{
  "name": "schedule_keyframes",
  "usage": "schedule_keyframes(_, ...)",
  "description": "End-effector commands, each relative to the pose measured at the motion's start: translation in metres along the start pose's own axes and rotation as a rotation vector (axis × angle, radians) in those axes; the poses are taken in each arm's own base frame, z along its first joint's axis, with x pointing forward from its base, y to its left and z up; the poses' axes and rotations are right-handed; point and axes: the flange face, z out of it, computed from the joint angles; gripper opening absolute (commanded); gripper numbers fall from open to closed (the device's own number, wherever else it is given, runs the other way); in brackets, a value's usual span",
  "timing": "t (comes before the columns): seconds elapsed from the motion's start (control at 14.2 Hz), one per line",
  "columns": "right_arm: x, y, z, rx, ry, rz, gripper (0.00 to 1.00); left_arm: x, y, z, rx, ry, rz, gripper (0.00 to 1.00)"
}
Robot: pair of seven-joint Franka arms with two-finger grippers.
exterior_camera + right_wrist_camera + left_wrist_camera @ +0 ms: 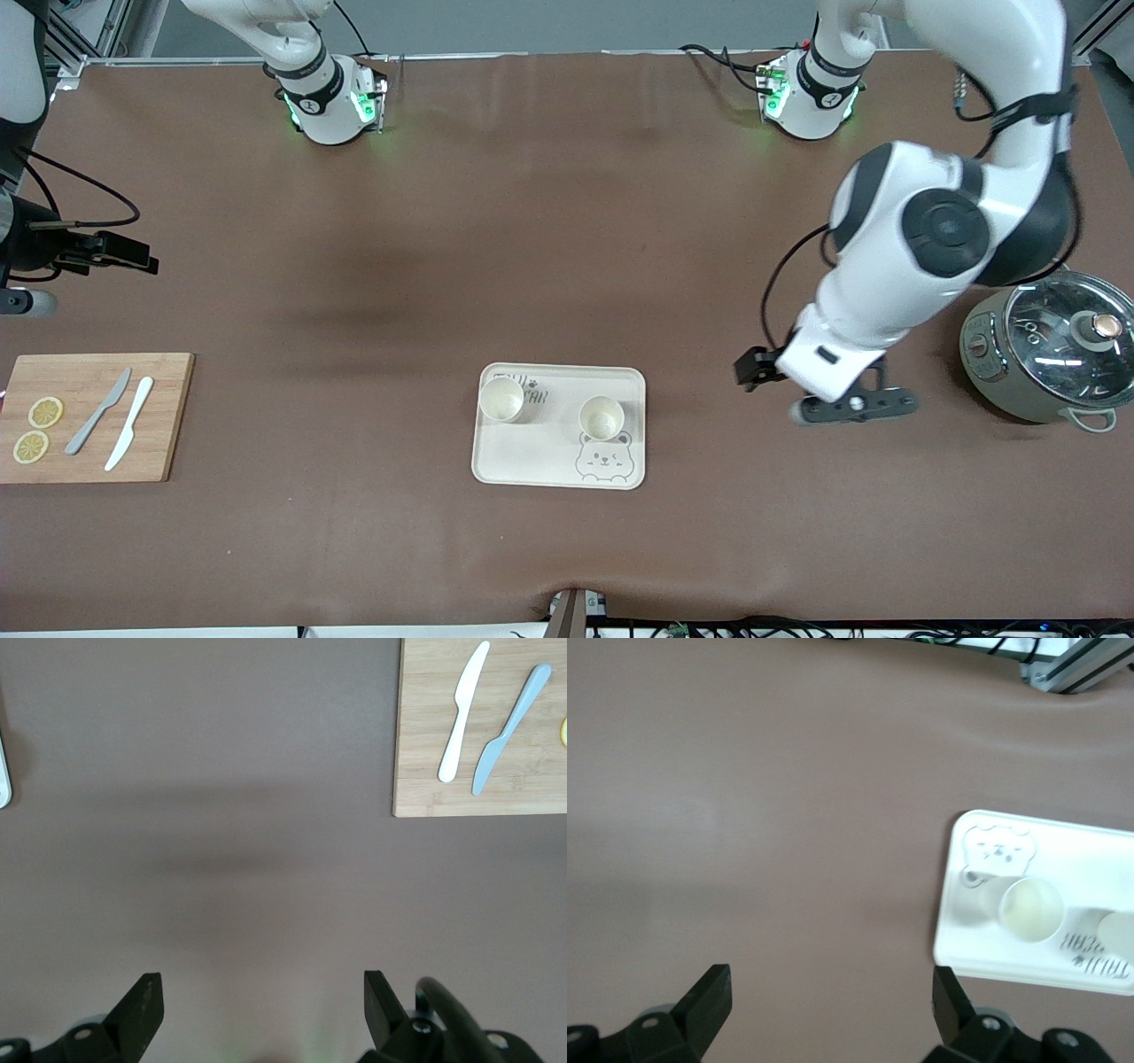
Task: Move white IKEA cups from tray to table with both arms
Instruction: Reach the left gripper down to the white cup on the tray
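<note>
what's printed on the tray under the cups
A line-drawn bear face on the cream tray, clearest in the front view.

Cup toward the right arm's end (501, 399): small cream-white tumbler, no handle, slightly tapered, round rim; stands upright, mouth up, nothing visible inside.
Where it stands: on the cream bear-printed tray (532, 461), in the corner farther from the front camera, just beside the printed lettering.
Cup toward the left arm's end (601, 417): same cream-white tumbler shape and look; upright, open mouth up, inside looks bare.
Where it stands: on the same tray, slightly nearer to the front camera than the first cup, just above the printed bear face.
Relation: the two cups stand apart, not touching, both free of any tool.
</note>
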Motion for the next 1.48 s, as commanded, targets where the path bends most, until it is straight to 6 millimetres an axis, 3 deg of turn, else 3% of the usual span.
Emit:
schedule_keyframes(0.0,0.004,0.01,0.0,0.003,-0.006,0.007,1.0,0.002,0.026,0.027,-0.015,0.022,-0.013,1.0)
schedule_keyframes(0.14,0.008,0.016,0.008,0.007,-0.019,0.016,1.0,-0.001,0.035,0.046,-0.016,0.014,0.005,1.0)
schedule_keyframes(0.28,0.01,0.025,0.014,0.01,-0.028,0.031,1.0,-0.008,0.057,0.067,-0.031,0.028,0.011,1.0)
schedule_keyframes(0.49,0.02,0.026,0.033,0.017,-0.063,0.041,1.0,-0.021,0.089,0.098,-0.057,0.054,-0.017,1.0)
schedule_keyframes(0.78,0.03,0.014,0.055,0.014,-0.109,0.021,1.0,-0.03,0.113,0.128,-0.103,0.099,-0.042,1.0)
schedule_keyframes(0.92,0.036,0.001,0.061,0.006,-0.111,-0.001,1.0,-0.029,0.115,0.142,-0.114,0.112,-0.042,1.0)
schedule_keyframes(1.27,0.053,-0.003,0.089,0.057,-0.123,0.006,1.0,-0.029,0.116,0.17,-0.138,0.133,-0.055,1.0)
schedule_keyframes(1.41,0.058,-0.015,0.099,0.075,-0.133,-0.008,1.0,-0.03,0.118,0.181,-0.145,0.14,-0.052,1.0)
